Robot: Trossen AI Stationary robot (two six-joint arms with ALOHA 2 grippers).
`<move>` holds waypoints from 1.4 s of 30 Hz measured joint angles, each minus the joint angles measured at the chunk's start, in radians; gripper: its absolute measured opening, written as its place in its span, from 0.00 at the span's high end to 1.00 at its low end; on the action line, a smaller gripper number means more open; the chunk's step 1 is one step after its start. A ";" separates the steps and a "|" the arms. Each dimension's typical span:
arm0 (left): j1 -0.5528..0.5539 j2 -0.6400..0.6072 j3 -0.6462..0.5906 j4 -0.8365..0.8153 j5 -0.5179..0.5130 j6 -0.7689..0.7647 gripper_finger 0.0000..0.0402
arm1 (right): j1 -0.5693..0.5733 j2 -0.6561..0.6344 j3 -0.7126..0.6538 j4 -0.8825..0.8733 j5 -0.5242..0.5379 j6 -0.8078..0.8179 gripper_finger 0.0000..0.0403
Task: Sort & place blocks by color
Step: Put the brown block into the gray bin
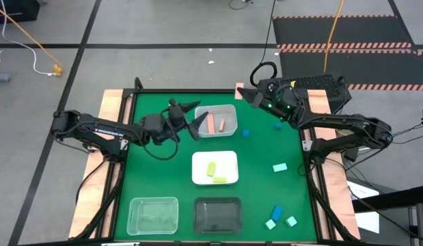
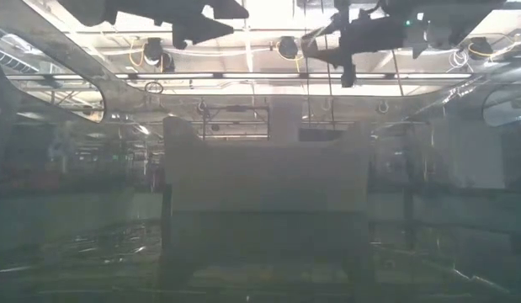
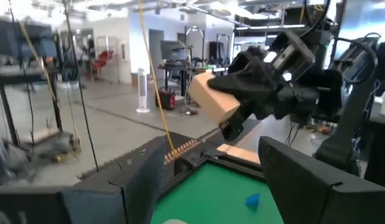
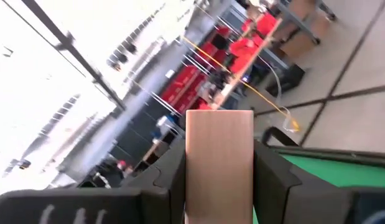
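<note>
My right gripper [image 1: 240, 91] is raised over the table's far edge and is shut on a salmon pink block [image 4: 219, 155]. The left wrist view also shows this block [image 3: 211, 96]. My left gripper [image 1: 195, 117] is open and holds nothing, hovering beside the far clear tray [image 1: 230, 109]. Two pink blocks [image 1: 216, 124] lie in that tray. Two yellow-green blocks [image 1: 215, 173] lie in the white tray [image 1: 197, 161]. Blue blocks [image 1: 246, 132] and mint blocks [image 1: 279, 167] rest on the green mat. My right gripper pinches the salmon pink block between its two fingers [image 4: 170, 171], which lie on two opposite side faces [image 4: 193, 168]. The fingers point roughly level toward the table's left. The block is lifted clear, and its free end [image 3: 203, 93] sticks out past the fingertips.
A second clear tray [image 1: 153, 214] and a black tray [image 1: 218, 214] sit at the near edge. More blue and mint blocks [image 1: 279, 217] lie near the right near corner. Bare green mat [image 1: 156, 171] stretches left of the white tray.
</note>
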 joint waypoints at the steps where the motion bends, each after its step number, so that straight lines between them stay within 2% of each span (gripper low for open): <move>1: -0.004 0.013 0.018 0.009 -0.001 0.028 0.36 | 0.003 0.000 0.000 0.022 0.004 0.000 0.71; 10: -0.012 0.145 0.162 0.008 -0.024 0.293 0.35 | 0.067 0.023 0.002 0.150 0.141 -0.027 0.71; 15: -0.001 0.233 0.242 0.003 -0.026 0.333 0.33 | 0.105 0.084 0.006 0.275 0.183 -0.026 0.71; 18: 0.013 0.276 0.287 0.004 -0.026 0.333 0.33 | 0.126 0.130 0.046 0.282 0.181 -0.027 0.71; 26: 0.044 0.318 0.363 0.006 -0.025 0.348 0.32 | 0.146 0.244 0.170 0.270 0.040 -0.034 0.71; 34: 0.042 0.318 0.361 -0.001 -0.042 0.422 0.36 | 0.133 0.245 0.171 0.252 -0.005 -0.061 0.71; 42: 0.041 0.317 0.361 -0.008 -0.045 0.460 0.43 | 0.126 0.244 0.171 0.224 -0.099 -0.080 0.71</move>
